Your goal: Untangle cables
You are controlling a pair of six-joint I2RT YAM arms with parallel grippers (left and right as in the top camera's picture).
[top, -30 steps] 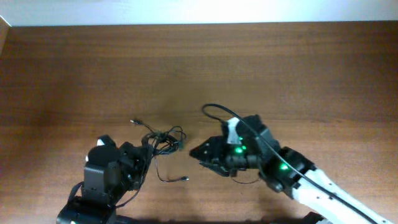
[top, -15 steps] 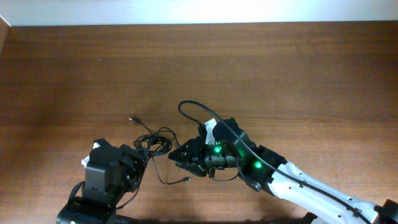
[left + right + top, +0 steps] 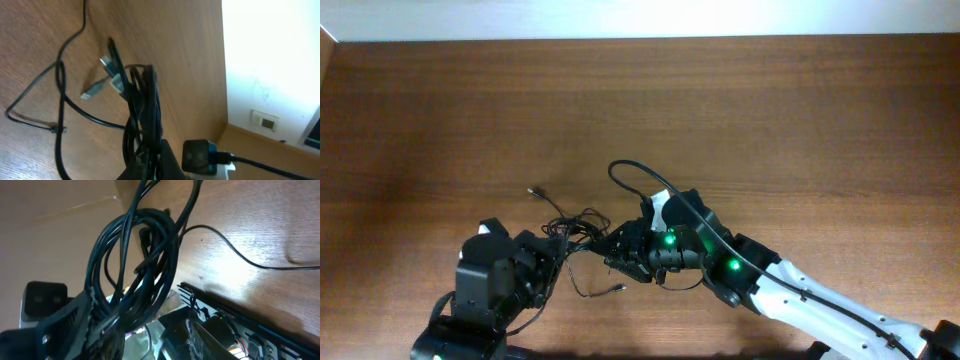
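Observation:
The cables (image 3: 582,226) are thin black cords knotted into one tangle, low on the table left of centre. One plug end (image 3: 533,190) trails up and left, and another (image 3: 620,288) lies below. My left gripper (image 3: 558,247) is shut on the tangle's lower left. In the left wrist view the bundle (image 3: 142,105) runs straight into its jaws (image 3: 150,167). My right gripper (image 3: 607,252) is against the tangle's right side and part open. In the right wrist view the looped bundle (image 3: 142,255) fills the frame and runs down to the jaws (image 3: 127,330). The two grippers almost touch.
A thicker black robot cable (image 3: 635,172) arcs over the right arm. The wooden table (image 3: 770,120) ends at a white wall along the top. The left arm's body (image 3: 490,285) sits at the bottom edge, close to the tangle.
My right arm swung left from mid-table to the tangle and has stopped there. The tangle stayed about in place, bunched between the grippers. The left arm barely moved.

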